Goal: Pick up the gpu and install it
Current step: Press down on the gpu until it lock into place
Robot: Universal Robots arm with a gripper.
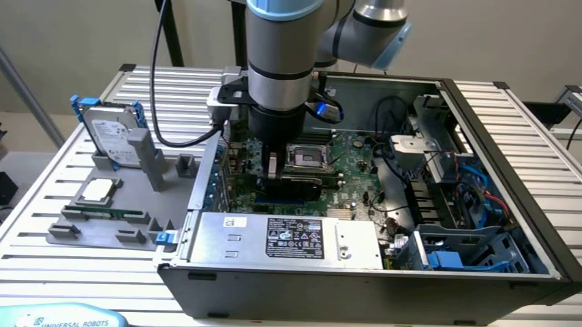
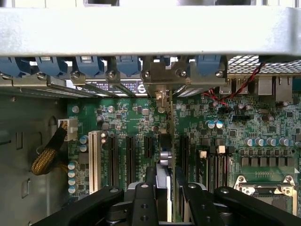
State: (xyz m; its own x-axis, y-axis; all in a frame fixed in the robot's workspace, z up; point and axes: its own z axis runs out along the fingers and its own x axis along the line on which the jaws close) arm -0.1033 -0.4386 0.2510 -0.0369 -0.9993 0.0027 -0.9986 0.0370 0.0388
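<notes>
arm: grey Universal Robots arm (image 1: pixel 282 61) reaches straight down into the open grey metal computer case (image 1: pixel 509 136), over the green motherboard (image 1: pixel 350 170).
gripper: black two-finger gripper (image 2: pixel 164 188) sits low over the expansion slots; in the exterior view it is just left of the CPU socket (image 1: pixel 307 158).
grip: fingers (image 2: pixel 143 202) clenched on the gpu, card pinched edge-on between them.
gpu: flat card with green board edge and silver metal bracket (image 2: pixel 165 136), held upright on edge in the wrist view, running from the fingers toward the case's rear wall. Its bracket end meets the row of slot covers with blue plastic clips (image 2: pixel 89 66). Cannot tell whether the card edge is fully seated in a slot.
slots: long black expansion slots (image 2: pixel 129 157) and one white slot (image 2: pixel 92 160) lie parallel on both sides of the card.
motherboard detail: rows of silver-topped capacitors (image 2: pixel 265 141) near the socket's metal frame (image 2: pixel 268 188); braided yellow cable (image 2: pixel 47 157) plugged into a white connector at the board's edge.
case: silver power supply box with a black label (image 1: pixel 291 238) along the near wall; blue cables (image 1: pixel 478 184) and blue drive cage (image 1: pixel 454 255) at the exterior view's right.
table, exterior view's left: grey holder tray (image 1: pixel 100 228) on the slatted aluminium table (image 1: pixel 536 129) carries a silver hard drive in a blue-handled frame (image 1: pixel 114 136), standing upright, and a small square silver CPU chip (image 1: pixel 98 191) lying flat nearer the camera.
</notes>
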